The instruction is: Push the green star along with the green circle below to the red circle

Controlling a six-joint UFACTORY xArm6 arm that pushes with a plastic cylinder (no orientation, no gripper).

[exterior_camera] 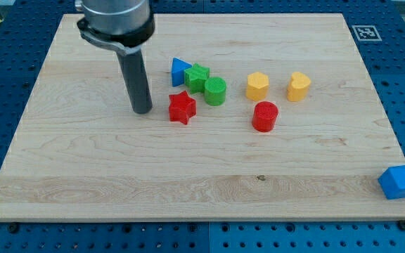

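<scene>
The green star (196, 76) sits near the board's upper middle, touching the green circle (215, 91) just to its lower right. The red circle (264, 116) stands further to the view's right and a little lower. My tip (142, 110) rests on the board to the left of the red star (182, 107), well left of the green star and green circle, touching no block.
A blue triangle (180, 69) touches the green star's left side. A yellow hexagon (257, 86) and a yellow heart (299, 86) stand above and right of the red circle. A blue cube (399, 182) lies on the wooden board's right edge at the lower right.
</scene>
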